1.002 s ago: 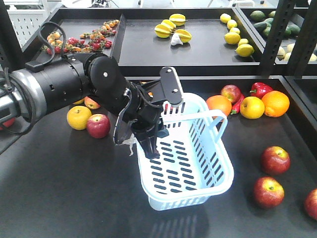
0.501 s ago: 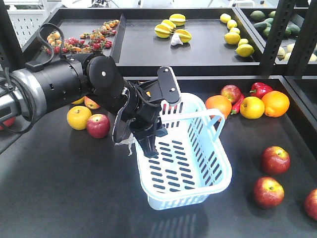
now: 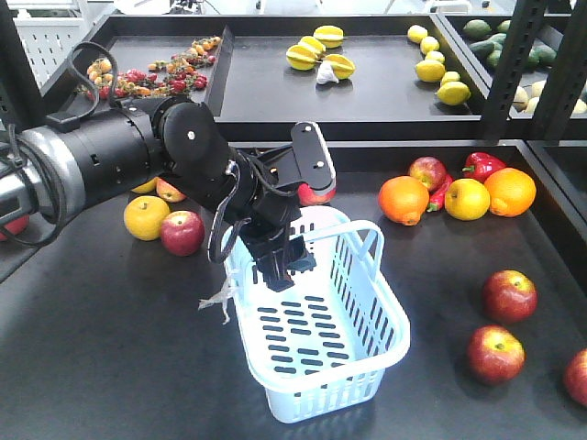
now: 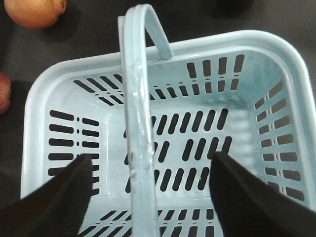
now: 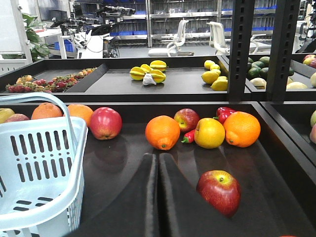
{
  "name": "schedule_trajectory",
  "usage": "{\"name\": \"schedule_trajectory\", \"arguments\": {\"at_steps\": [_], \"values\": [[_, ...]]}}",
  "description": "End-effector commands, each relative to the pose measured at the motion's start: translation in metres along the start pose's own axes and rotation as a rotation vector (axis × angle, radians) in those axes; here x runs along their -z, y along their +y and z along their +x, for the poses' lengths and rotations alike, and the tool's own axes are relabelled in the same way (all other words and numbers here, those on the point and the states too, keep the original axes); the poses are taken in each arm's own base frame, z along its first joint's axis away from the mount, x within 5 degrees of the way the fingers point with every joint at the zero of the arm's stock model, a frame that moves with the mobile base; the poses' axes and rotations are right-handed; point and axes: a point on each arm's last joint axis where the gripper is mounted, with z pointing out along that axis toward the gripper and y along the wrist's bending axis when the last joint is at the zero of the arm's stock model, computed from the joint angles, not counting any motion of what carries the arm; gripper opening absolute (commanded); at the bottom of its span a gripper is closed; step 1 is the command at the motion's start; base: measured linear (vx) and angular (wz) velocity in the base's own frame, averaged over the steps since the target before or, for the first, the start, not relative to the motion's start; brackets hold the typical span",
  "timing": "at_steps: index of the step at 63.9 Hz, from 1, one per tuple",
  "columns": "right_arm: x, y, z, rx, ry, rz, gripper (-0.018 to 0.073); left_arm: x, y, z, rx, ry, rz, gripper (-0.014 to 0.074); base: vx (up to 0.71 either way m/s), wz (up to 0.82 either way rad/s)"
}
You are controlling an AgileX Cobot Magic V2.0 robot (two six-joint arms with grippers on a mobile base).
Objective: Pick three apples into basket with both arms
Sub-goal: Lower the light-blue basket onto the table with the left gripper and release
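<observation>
The pale blue basket (image 3: 326,396) stands at the table's middle front, empty, with a white strip (image 3: 218,298) hanging off its left rim. My left gripper (image 3: 277,259) hovers over the basket's back end. In the left wrist view the left gripper (image 4: 150,157) is open, its fingers (image 4: 59,197) either side of the raised handle (image 4: 138,98) without touching it. Three dark red apples (image 3: 510,295) (image 3: 496,353) (image 3: 578,376) lie at the right. My right gripper (image 5: 158,165) is shut and empty, low over the table, left of one apple (image 5: 219,191) and right of the basket (image 5: 44,148).
Another red apple (image 3: 182,232) and a yellow fruit (image 3: 147,217) lie left of my arm. An orange (image 3: 404,200), an apple (image 3: 427,171), a red pepper (image 3: 481,165), a yellow apple (image 3: 467,198) and an orange (image 3: 510,191) sit behind. Black shelf posts (image 3: 509,64) stand back right.
The basket has slid and turned toward the front left, uncovering the orange behind it. My left gripper now sits over its back end astride the handle.
</observation>
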Motion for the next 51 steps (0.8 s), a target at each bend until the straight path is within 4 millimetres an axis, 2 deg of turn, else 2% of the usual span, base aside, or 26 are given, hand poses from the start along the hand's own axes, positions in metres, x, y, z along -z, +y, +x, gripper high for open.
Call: {"name": "schedule_trajectory", "arguments": {"at_steps": [1, 6, 13, 24, 34, 41, 47, 51], "values": [[0.0, 0.0, -0.002, 0.009, -0.062, 0.003, -0.0004, 0.034, 0.001, -0.017, -0.001, -0.092, -0.053, 0.0499, 0.0, 0.0], [0.0, 0.0, -0.002, 0.009, -0.062, 0.003, -0.0004, 0.045, -0.001, -0.019, 0.028, -0.105, -0.058, 0.0455, 0.0, 0.0], [0.0, 0.0, -0.002, 0.009, -0.062, 0.003, -0.0004, 0.072, -0.007, -0.024, 0.077, -0.142, -0.077, 0.0318, 0.0, 0.0], [0.0, 0.0, -0.002, 0.009, -0.062, 0.003, -0.0004, 0.126, -0.024, -0.028, 0.163, -0.194, -0.083, -0.0005, 0.0, 0.0], [0.0, 0.0, -0.002, 0.009, -0.062, 0.003, -0.0004, 0.18, -0.048, -0.022, 0.25, -0.195, -0.081, -0.0009, 0.0, 0.0], [0.0, 0.0, -0.002, 0.009, -0.062, 0.003, -0.0004, 0.211, -0.064, -0.012, 0.293, -0.231, -0.129, -0.0008, 0.0, 0.0], [0.0, 0.0, -0.002, 0.009, -0.062, 0.003, -0.0004, 0.224, -0.079, 0.002, 0.339, -0.3, -0.171, -0.0008, 0.0, 0.0], [0.0, 0.0, -0.002, 0.009, -0.062, 0.003, -0.0004, 0.224, -0.091, 0.017, 0.372, -0.334, -0.196, -0.0008, 0.0, 0.0]]}}
